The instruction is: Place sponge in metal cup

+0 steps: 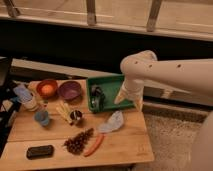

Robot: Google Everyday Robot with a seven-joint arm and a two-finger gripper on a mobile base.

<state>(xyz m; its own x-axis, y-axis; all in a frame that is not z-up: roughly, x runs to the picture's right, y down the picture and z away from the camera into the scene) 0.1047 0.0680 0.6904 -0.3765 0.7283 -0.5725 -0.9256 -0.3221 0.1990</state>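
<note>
ROBOT ARM POISED, SPONGE UNTOUCHED: The robot's gripper point(129, 102) hangs over the right end of the green tray point(112, 85) at the back right corner of the table point(125, 150), its two fingers spread wide and holding nothing. The sponge point(22, 93), a small pale blue block, sits at the table's far left edge, apparently propped on or against the white cup point(30, 103); which of the two cannot be made out. The metal cup point(76, 116) stands upright near the table's middle, just beside a yellow bundle point(63, 111) and right of the blue plastic cup point(42, 117). Its dark mouth faces up, ready to take the block. A pale blue cloth point(112, 122) lies crumpled toward the right edge, nearer the gripper than the sponge is and easily mistaken for it. With the gripper well apart from both task objects, the job appears to be at its outset. The arm would need to cross to the left edge, past the purple bowl point(70, 90) and orange bowl point(47, 88) along the back edge, before any grasp.
</note>
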